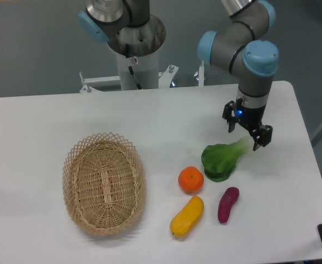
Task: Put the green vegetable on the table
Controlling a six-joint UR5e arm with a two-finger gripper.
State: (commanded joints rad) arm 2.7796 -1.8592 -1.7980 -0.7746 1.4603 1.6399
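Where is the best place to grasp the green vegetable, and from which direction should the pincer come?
Probably the pale stalk end of the green vegetable, from above: it is the narrow part and points toward the open pincer, while the leaf is broad.

My arm [243, 41] is grey tubing with light-blue joint caps. My gripper [247, 132] is black, with a small blue light lit at the wrist.

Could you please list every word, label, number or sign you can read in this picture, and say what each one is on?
No text can be read anywhere in this view.
Small red-and-white sticker on the robot's white pedestal: too small and blurred to read.
Blue light on the wrist above the hand: a lamp only, no characters.
The green vegetable, orange, basket and table carry no markings.
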